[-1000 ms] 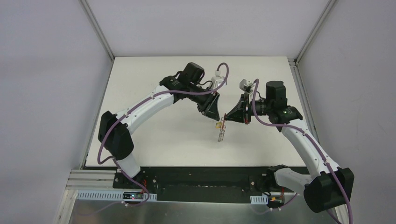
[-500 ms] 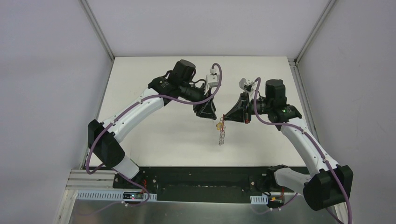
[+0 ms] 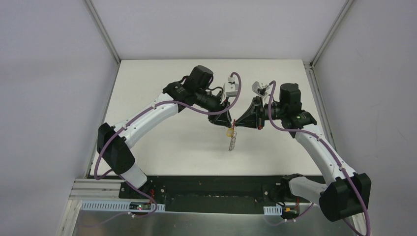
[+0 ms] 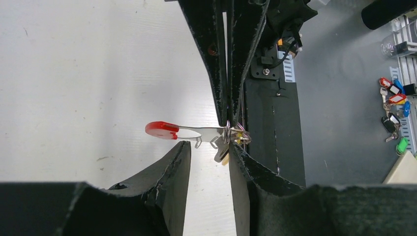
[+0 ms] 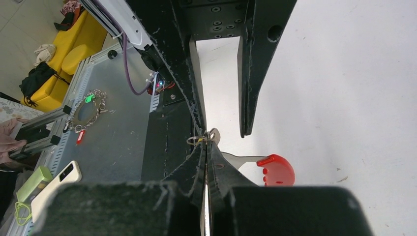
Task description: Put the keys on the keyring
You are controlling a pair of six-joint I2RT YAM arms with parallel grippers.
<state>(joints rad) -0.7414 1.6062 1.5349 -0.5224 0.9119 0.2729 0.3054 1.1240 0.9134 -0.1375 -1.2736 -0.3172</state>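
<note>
Aloft, right gripper [image 5: 206,143] pinches the keyring [image 4: 162,130]; left gripper [image 4: 207,144] gapes beside it.

White matte table [image 3: 162,123], a few small scuffs — black base strip [image 3: 216,184] along its near edge. The keyring [image 3: 232,141] dangles over it; contact cannot be told.

White matt table [image 4: 74,73], faint fine ribbing, a few dark scuffs. Both the left gripper [image 4: 208,145] and right gripper [image 5: 205,150] are black, matt and rough-grained, with chipped, pale-flecked edges. On the keyring [image 4: 161,130] the red part is smooth glossy plastic, the silver part bright bare metal with thin shiny wire loops. The key [image 3: 229,132] has a yellow-orange head, plastic-looking, finish too small to tell. White arm shells [image 3: 150,115] are smooth plastic with a slight sheen. The front plate [image 3: 196,223] is dull grey brushed metal.
</note>
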